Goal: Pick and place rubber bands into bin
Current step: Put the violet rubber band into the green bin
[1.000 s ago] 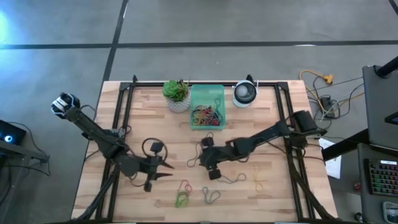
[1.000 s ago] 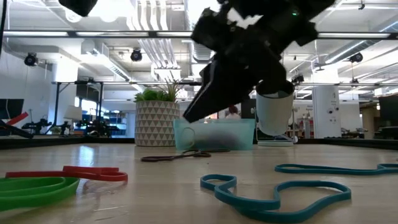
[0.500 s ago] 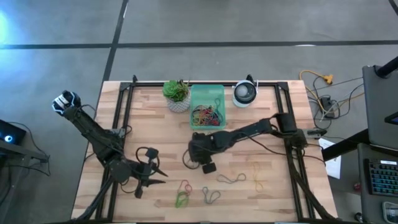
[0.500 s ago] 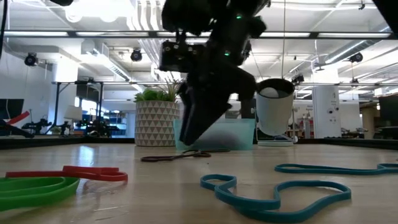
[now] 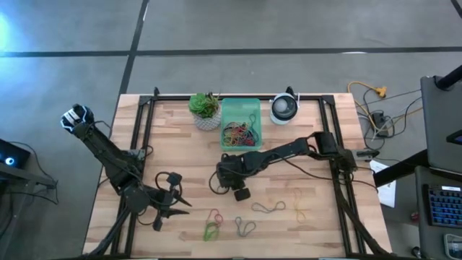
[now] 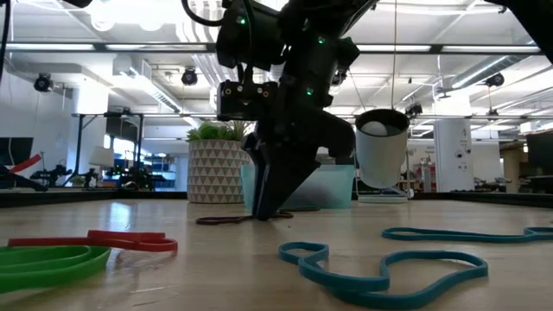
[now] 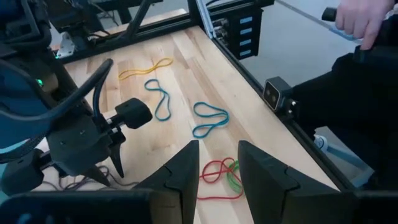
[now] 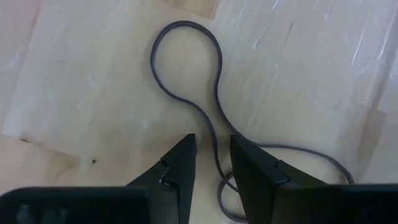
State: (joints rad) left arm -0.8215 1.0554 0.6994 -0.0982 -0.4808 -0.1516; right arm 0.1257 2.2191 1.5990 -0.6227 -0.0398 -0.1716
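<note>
A dark brown rubber band (image 8: pixel 216 81) lies flat on the wood, a little to the near side of the mint-green bin (image 5: pixel 240 108); the low view shows it as a thin line (image 6: pixel 226 219). My right gripper (image 8: pixel 211 138) points down with its tips at the table (image 6: pixel 262 214), open, one finger on each side of a strand of that band. The bin holds a heap of coloured bands (image 5: pixel 240 132). My left gripper (image 5: pixel 183 207) is open and hovers near the table's near-left part, beside the red (image 5: pixel 214 215) and green (image 5: pixel 210 231) bands.
More loose bands lie toward the near edge: a teal one (image 5: pixel 245 227), a grey-teal one (image 5: pixel 268 208) and a yellow one (image 5: pixel 299 204). A potted plant (image 5: pixel 205 112) and a round white device (image 5: pixel 284 108) flank the bin. A person's hand (image 7: pixel 354 18) shows beyond the table's black frame.
My right gripper has moved toward the table's left and come down from well above the wood until its tips stand at the dark brown band. My left gripper has drifted toward the near edge and slightly left. No band has moved.
</note>
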